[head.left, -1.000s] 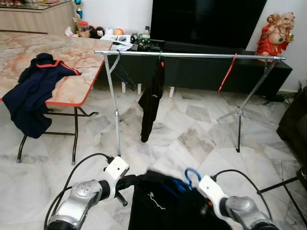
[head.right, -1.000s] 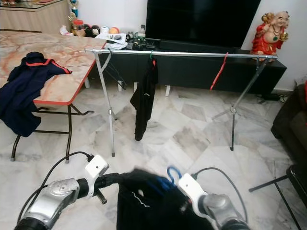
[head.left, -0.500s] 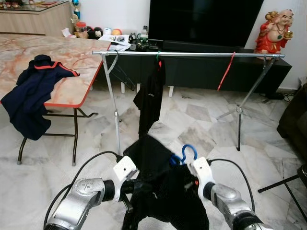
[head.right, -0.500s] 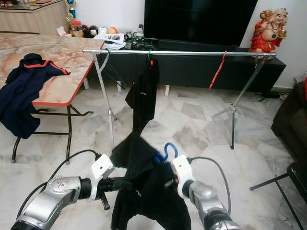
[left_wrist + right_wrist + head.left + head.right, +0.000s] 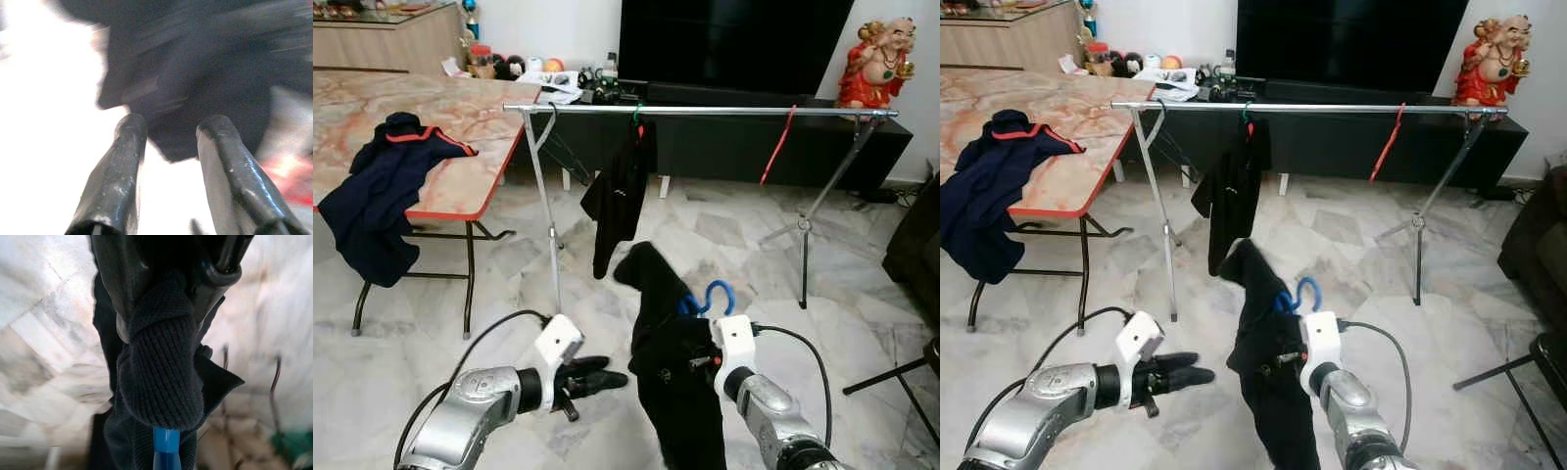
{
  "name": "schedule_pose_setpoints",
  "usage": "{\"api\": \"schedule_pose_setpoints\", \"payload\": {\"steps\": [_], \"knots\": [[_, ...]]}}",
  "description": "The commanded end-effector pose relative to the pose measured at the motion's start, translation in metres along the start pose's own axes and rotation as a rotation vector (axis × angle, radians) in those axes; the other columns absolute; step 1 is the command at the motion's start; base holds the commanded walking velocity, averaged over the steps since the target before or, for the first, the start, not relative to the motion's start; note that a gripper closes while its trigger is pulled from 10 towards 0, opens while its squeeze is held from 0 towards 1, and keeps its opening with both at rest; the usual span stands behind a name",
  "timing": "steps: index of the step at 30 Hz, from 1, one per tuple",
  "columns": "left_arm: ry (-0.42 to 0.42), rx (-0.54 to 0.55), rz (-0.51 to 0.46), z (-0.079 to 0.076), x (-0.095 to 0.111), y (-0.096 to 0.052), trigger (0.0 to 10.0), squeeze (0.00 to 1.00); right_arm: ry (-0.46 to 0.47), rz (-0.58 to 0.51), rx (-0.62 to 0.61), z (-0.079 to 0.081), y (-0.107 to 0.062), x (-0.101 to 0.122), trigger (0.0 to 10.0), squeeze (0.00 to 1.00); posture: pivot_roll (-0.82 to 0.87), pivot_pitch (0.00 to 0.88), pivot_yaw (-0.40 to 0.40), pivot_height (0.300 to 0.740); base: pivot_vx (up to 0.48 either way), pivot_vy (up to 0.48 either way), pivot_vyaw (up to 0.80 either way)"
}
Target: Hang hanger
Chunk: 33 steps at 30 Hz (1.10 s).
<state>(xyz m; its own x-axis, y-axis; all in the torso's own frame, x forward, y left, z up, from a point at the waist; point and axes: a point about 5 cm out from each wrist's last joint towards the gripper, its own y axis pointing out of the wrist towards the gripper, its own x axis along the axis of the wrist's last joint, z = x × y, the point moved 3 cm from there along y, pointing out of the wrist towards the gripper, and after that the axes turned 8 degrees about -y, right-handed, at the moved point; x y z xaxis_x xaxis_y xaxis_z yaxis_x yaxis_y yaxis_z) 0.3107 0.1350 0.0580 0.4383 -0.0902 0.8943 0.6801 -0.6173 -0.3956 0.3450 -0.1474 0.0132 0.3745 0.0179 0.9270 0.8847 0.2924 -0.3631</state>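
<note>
A blue hanger [image 5: 713, 294] carries a black garment [image 5: 671, 372] that droops toward the floor. My right gripper [image 5: 168, 308] is shut on the garment's collar and the hanger neck, whose blue stem [image 5: 166, 450] shows below. My left gripper [image 5: 604, 373] is open, low and just left of the garment, with nothing between its fingers [image 5: 222, 147]. Ahead stands a silver clothes rail [image 5: 705, 111]. Another black garment [image 5: 622, 186] hangs from it on a green hook, and a bare red hanger [image 5: 776, 147] hangs further right.
A marble-topped table [image 5: 460, 127] with a navy garment [image 5: 382, 191] draped over its edge stands at the left. Behind the rail are a black TV cabinet [image 5: 734, 147] and a red statue [image 5: 876, 64]. A dark sofa [image 5: 920, 245] sits at the right.
My right gripper has raised the hanger and garment up and forward toward the rail. The left gripper has come off the garment and now stands open beside it.
</note>
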Motion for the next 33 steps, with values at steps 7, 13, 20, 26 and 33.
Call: {"api": "schedule_pose_setpoints", "payload": {"steps": [7, 13, 20, 26, 33], "knots": [[-0.114, 0.477, 0.073, 0.061, -0.056, -0.020, 10.0, 0.00, 0.220, 0.035, -0.243, -0.033, -0.024, -0.037, 0.0, 0.00, 0.16, 0.000, -0.041, 0.740, 0.000, 0.000, 0.00], [-0.181, 0.624, 0.109, 0.067, -0.097, -0.032, 10.0, 0.00, 0.189, 0.190, -0.334, -0.041, -0.051, -0.084, 0.0, 0.00, 0.15, 0.000, -0.039, 0.740, 0.000, 0.000, 0.00], [-0.290, 0.730, 0.129, 0.064, -0.134, -0.047, 10.0, 0.00, 0.191, 0.293, -0.415, -0.046, -0.080, -0.123, 10.0, 0.00, 0.16, 0.004, -0.040, 0.740, 0.000, 0.000, 0.00], [-0.328, 0.789, 0.181, 0.056, -0.161, -0.057, 10.0, 0.00, 0.167, 0.350, -0.449, -0.044, -0.094, -0.142, 10.0, 0.00, 0.15, 0.011, -0.037, 0.740, 0.000, 0.000, 0.00], [-0.409, 0.816, 0.180, 0.049, -0.171, -0.056, 10.0, 0.00, 0.172, 0.372, -0.434, -0.039, -0.097, -0.148, 10.0, 0.00, 0.15, 0.014, -0.035, 0.740, 0.000, 0.000, 0.00]]}}
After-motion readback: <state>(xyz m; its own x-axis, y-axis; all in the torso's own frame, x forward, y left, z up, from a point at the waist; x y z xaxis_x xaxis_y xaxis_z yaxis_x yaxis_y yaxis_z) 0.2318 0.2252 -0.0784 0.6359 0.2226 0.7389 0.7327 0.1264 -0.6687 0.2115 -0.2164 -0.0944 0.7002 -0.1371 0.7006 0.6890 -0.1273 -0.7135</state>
